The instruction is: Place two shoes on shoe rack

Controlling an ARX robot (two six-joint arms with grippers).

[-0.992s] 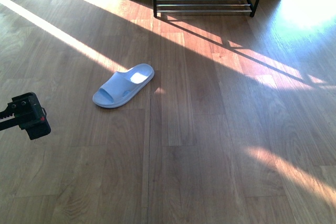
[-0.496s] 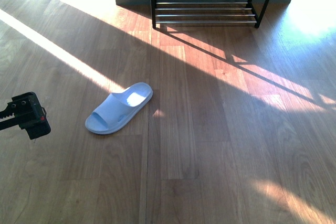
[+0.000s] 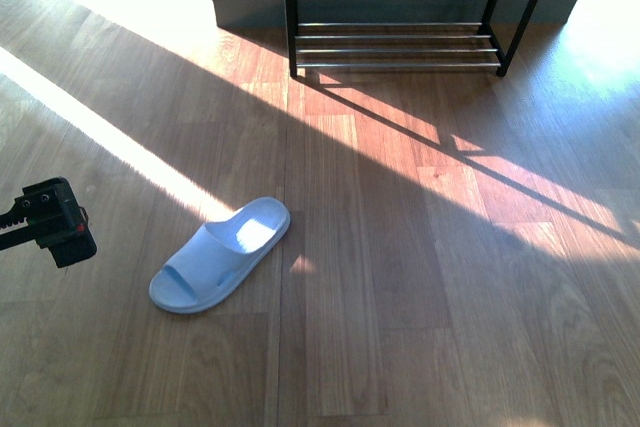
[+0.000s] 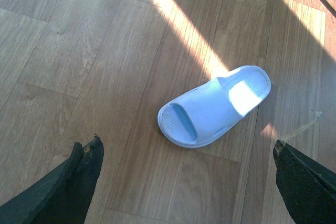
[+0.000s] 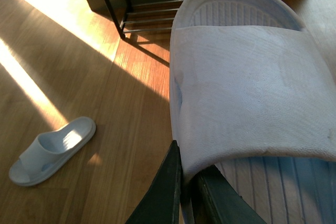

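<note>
The right gripper (image 5: 186,184) is clamped on the strap edge of one pale blue slide (image 5: 247,87), lifted facing the shoe rack (image 3: 400,7), presumably for delivery. The left gripper (image 3: 50,222) hangs wide open, empty, near the other slide (image 3: 220,255), which lies on the floor (image 3: 450,297) well short of the rack.

I see one pale blue slide (image 3: 220,255) lying flat on the wood floor (image 3: 420,277) at seven o'clock, its open toe nearest me. The shoe rack (image 3: 400,7) stands at twelve, well apart. My left arm (image 3: 55,222) shows at nine.
</note>
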